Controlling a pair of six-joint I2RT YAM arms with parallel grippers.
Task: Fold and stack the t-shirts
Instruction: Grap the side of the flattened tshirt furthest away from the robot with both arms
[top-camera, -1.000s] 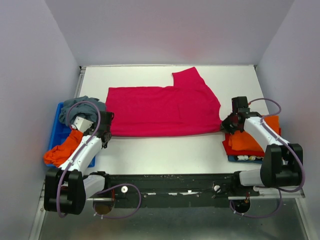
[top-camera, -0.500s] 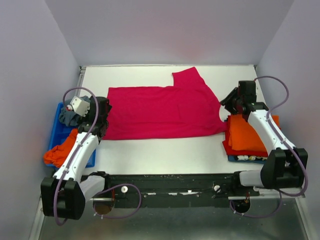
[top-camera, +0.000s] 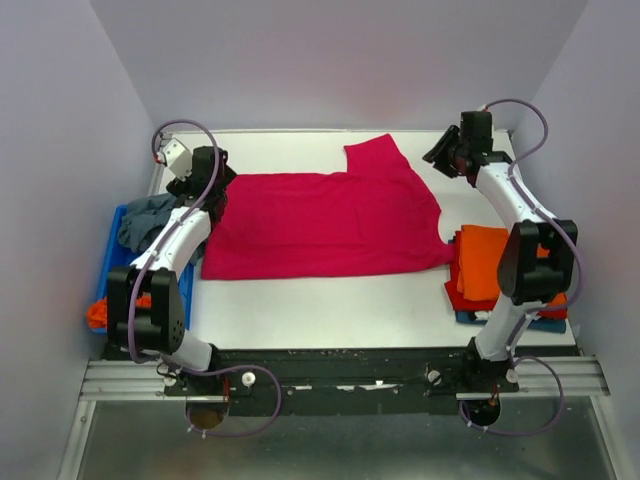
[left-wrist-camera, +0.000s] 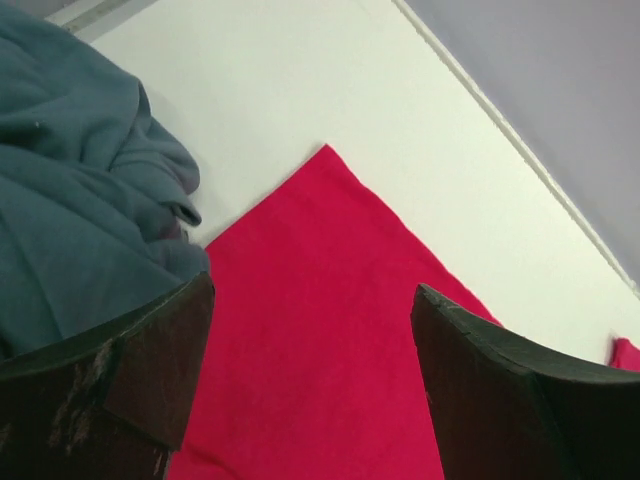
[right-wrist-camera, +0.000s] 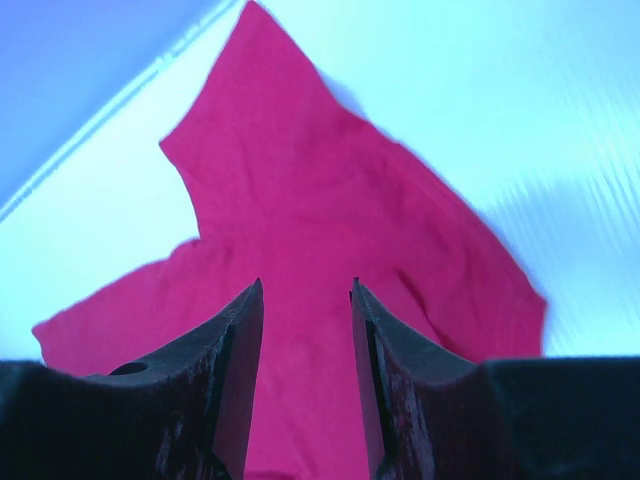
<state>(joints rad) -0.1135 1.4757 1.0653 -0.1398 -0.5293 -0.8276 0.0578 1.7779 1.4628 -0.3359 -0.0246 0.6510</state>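
Observation:
A crimson-pink t-shirt (top-camera: 320, 220) lies spread flat across the middle of the table, one sleeve pointing to the far side. My left gripper (top-camera: 212, 185) hovers over its far left corner. In the left wrist view that gripper (left-wrist-camera: 312, 300) is wide open, with the crimson fabric (left-wrist-camera: 320, 360) below it. My right gripper (top-camera: 445, 155) hangs beyond the far right sleeve. The right wrist view shows it (right-wrist-camera: 305, 290) open and empty above the shirt (right-wrist-camera: 300, 180). A folded orange t-shirt (top-camera: 482, 262) rests on a red one (top-camera: 458, 298) at the right.
A blue tray (top-camera: 112, 262) at the left edge holds a crumpled grey-blue t-shirt (top-camera: 148, 220), also seen bunched in the left wrist view (left-wrist-camera: 70, 200), and an orange t-shirt (top-camera: 97, 312). The right stack has a folded dark blue cloth at the bottom. Walls enclose three sides of the table.
Both arms swung from the shirt's near corners up to its far side. Both grippers went from shut to open, letting go of the cloth.

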